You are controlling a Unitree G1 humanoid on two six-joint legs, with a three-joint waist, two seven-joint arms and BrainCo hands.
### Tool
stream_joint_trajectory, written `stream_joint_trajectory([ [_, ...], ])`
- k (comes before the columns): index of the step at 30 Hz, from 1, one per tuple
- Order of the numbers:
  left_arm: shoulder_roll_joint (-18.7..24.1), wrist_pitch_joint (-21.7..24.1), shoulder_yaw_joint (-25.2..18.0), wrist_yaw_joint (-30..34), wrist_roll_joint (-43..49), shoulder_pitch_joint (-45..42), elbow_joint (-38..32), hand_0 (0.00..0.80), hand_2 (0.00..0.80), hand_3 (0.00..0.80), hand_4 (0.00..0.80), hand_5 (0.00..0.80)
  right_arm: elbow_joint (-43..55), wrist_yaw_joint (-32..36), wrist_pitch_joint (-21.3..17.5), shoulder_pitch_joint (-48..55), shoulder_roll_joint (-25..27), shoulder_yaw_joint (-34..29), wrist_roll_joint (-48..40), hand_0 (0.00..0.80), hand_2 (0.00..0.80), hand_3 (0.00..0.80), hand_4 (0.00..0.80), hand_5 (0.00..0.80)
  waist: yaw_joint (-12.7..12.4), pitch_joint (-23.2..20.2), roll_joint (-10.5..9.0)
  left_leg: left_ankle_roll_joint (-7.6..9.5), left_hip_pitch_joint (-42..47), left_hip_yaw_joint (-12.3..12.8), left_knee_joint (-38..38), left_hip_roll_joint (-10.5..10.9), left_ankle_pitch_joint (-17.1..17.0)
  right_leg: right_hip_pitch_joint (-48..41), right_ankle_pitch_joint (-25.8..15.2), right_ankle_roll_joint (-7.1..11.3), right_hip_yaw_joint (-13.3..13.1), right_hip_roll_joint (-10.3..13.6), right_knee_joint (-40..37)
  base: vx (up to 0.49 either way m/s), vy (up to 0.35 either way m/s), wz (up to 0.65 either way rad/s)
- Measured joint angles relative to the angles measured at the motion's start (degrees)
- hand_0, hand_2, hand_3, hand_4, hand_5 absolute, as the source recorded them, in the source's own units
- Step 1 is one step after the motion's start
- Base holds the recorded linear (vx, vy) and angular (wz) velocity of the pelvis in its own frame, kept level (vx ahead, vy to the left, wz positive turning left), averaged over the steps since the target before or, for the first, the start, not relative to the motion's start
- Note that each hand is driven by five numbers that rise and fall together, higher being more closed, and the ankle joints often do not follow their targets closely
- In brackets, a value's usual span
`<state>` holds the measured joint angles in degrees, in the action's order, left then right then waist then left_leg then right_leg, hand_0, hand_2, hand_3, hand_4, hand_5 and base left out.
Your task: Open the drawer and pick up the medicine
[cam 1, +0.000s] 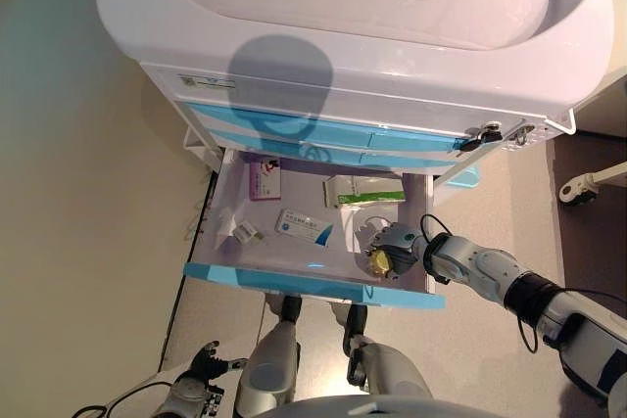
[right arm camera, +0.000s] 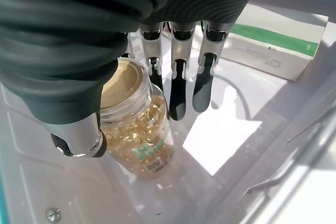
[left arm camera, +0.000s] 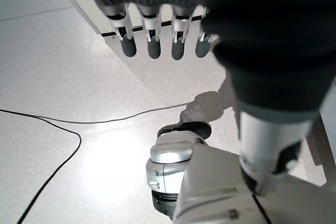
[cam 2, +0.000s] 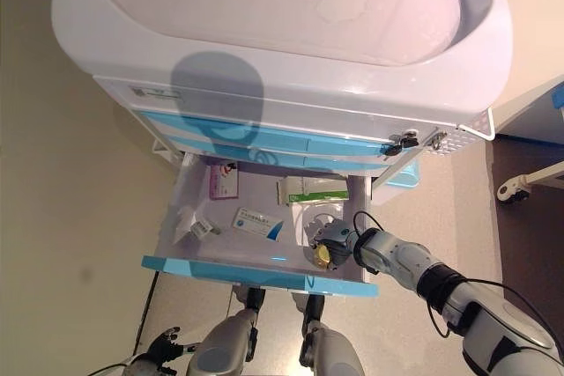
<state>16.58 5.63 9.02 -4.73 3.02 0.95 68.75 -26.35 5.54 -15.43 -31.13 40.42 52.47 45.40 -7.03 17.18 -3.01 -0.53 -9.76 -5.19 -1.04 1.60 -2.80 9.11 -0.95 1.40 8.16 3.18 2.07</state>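
The drawer (cam 1: 313, 281) is out, pulled clear of the cart (cam 1: 353, 75) with its blue front towards me, so I count the opening as done. My right hand (cam 1: 392, 247) is down inside the drawer at its right end. The medicine I am after, a clear bottle of yellow capsules (right arm camera: 137, 145), stands upright on the drawer floor right under that hand. In the right wrist view my fingers (right arm camera: 177, 95) hang relaxed over the bottle's far side and the thumb (right arm camera: 79, 137) sits on its near side. They bracket it but have not curled round it, so the hand is open and I am not holding anything.

A green-and-white box (cam 1: 364, 189) sits behind the bottle, a blue-and-white box (cam 1: 304, 226) and a pink box (cam 1: 265, 181) farther left of it.

My left hand (left arm camera: 157, 35) hangs idle over the floor, fingers straight.

Still to do, as I judge it: close on the bottle and lift it out.
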Motion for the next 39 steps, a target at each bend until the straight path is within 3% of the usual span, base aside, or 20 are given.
stream_joint_trajectory([
  [2, 0.0, 0.0, 0.0, 0.0, 0.0, 0.0, 0.0, 0.000, 0.000, 0.000, 0.000, 0.000, 0.0, 0.0, 0.0, 0.0, 0.0, 0.0, 0.0, 0.417, 0.417, 0.417, 0.417, 0.417, 0.0, 0.0, 0.00, 0.00, 0.0, 0.0, 0.0, 0.0, 0.0, 0.0, 0.0, 0.00, 0.0, 0.0, 0.0, 0.000, 0.000, 0.00],
  [5, 0.0, 0.0, 0.0, 0.0, 0.0, 0.0, 0.0, 0.000, 0.000, 0.000, 0.000, 0.000, 0.0, -0.1, 0.0, 0.0, 0.0, 0.0, 0.0, 0.540, 0.540, 0.540, 0.540, 0.540, 0.0, 0.0, -0.01, 0.00, 0.0, 0.0, 0.0, 0.0, 0.0, 0.0, 0.0, 0.00, 0.1, 0.0, 0.0, 0.000, 0.000, 0.00],
  [7, 0.0, 0.0, 0.0, 0.0, 0.0, 0.0, 0.0, 0.000, 0.000, 0.000, 0.000, 0.000, 0.0, -0.1, 0.0, 0.0, 0.0, 0.0, 0.0, 0.580, 0.580, 0.580, 0.580, 0.580, 0.0, 0.0, -0.02, 0.00, -0.1, 0.0, 0.0, 0.0, 0.0, 0.0, 0.0, 0.00, 0.1, 0.0, 0.0, 0.000, 0.000, 0.00],
  [9, 0.0, 0.0, 0.0, 0.0, 0.0, 0.0, 0.0, 0.000, 0.000, 0.000, 0.000, 0.000, 0.0, -0.1, 0.0, 0.0, 0.0, 0.0, 0.0, 0.693, 0.693, 0.693, 0.693, 0.693, 0.0, -0.1, -0.11, 0.00, -0.1, -0.1, 0.0, 0.0, 0.0, 0.0, 0.0, 0.00, 0.1, 0.0, 0.0, 0.000, 0.000, 0.00],
  [12, 0.0, 0.0, 0.0, 0.0, 0.0, 0.1, 0.0, 0.000, 0.000, 0.000, 0.000, 0.000, 0.7, 0.1, 0.0, 0.0, 0.4, 0.0, 0.0, 0.762, 0.762, 0.762, 0.762, 0.762, 0.1, -0.2, -0.37, 0.00, -0.1, -0.1, 0.0, 0.0, 0.0, 0.1, 0.0, 0.02, 0.1, 0.0, 0.0, 0.000, 0.000, 0.00],
  [24, 0.6, 0.0, -0.7, 0.1, 0.1, 0.4, 0.3, 0.000, 0.000, 0.000, 0.000, 0.000, 14.2, 2.9, 0.0, -0.1, 6.8, -1.6, -3.9, 0.800, 0.800, 0.800, 0.800, 0.800, 0.9, -0.7, -2.29, 0.01, 0.0, 0.1, 0.1, 0.0, 0.0, 0.0, 0.0, -0.02, 0.1, 0.0, 0.0, 0.000, 0.000, 0.00],
  [34, 1.4, -0.1, -1.9, 0.2, 0.7, 0.9, 0.3, 0.000, 0.000, 0.000, 0.000, 0.000, 26.7, 8.0, -0.3, -0.2, 12.2, -2.8, -12.3, 0.800, 0.800, 0.800, 0.800, 0.800, 1.4, -1.3, -3.96, 0.01, 1.7, 0.8, 0.6, -0.2, 0.0, -1.1, 0.0, 0.02, -0.8, -0.2, -0.1, 0.006, 0.002, -0.03],
  [39, 1.7, -0.2, -3.2, 0.3, 0.7, 0.9, 0.6, 0.000, 0.000, 0.000, 0.000, 0.000, 34.2, 10.6, -0.6, 0.8, 14.3, -6.6, -19.5, 0.800, 0.800, 0.800, 0.800, 0.800, 1.5, -2.1, -5.16, 0.02, 2.5, 1.9, 1.1, -0.3, 0.0, -1.2, -0.1, 0.08, -1.6, -0.2, 0.0, 0.021, 0.008, -0.12],
])
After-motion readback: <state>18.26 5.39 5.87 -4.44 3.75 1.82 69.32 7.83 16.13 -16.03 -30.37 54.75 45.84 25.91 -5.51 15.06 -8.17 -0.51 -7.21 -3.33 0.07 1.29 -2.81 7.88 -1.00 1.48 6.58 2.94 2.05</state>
